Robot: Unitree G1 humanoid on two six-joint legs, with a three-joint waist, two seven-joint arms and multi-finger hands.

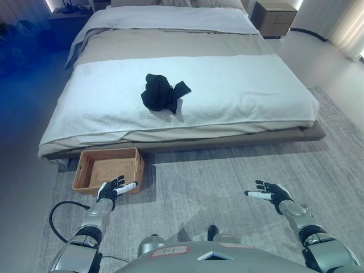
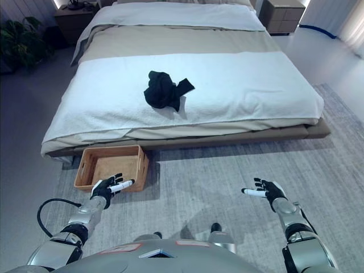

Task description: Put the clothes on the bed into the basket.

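Observation:
A crumpled black garment lies on the white blanket near the foot of the bed. On the rug against the bed's lower left corner stands an empty wicker basket. My left hand hovers open at the basket's near edge, fingers straight and holding nothing. My right hand floats open over the rug at the lower right, far from both garment and basket.
A grey rug covers the floor in front of the bed. A wooden nightstand stands at the far right, another with plants at the far left.

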